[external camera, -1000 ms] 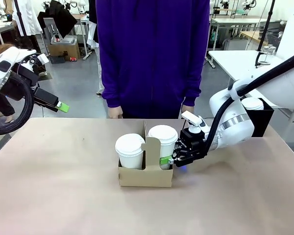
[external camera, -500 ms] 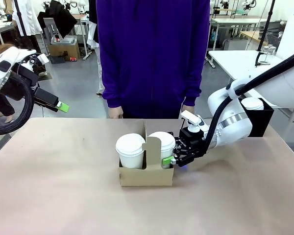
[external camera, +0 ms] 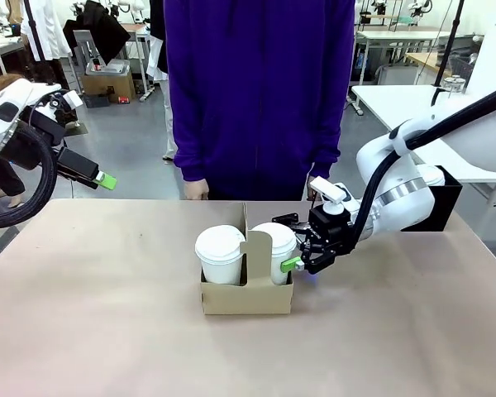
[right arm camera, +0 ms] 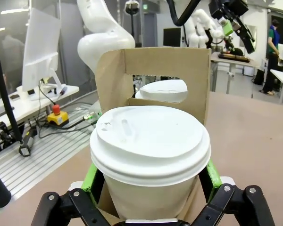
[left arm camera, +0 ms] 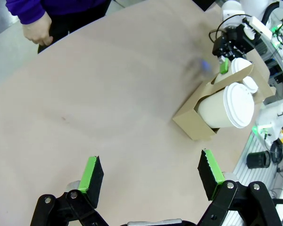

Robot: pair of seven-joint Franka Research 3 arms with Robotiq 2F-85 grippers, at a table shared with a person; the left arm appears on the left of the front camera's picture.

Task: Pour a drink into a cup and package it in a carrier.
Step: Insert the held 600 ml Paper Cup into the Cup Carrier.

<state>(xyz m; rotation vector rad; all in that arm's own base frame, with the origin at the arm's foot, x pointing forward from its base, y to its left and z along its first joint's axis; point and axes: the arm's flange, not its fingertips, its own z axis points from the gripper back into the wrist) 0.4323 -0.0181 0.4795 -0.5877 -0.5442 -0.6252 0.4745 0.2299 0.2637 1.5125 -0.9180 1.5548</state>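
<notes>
White and lidded, the cup (external camera: 274,246) stands upright in the right slot of the carrier (external camera: 246,295) at the middle of the front view, directly between the spread fingers of the right gripper (external camera: 291,242), which reaches in from the frame's right. Backing out sideways toward that edge looks like the clear way off. The left gripper (left arm camera: 151,176), jaws wide and empty, hovers well apart.

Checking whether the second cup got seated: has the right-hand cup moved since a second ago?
Yes. The right cup has dropped lower into the carrier; its lid now sits only a little above the handle tab's top.
</notes>
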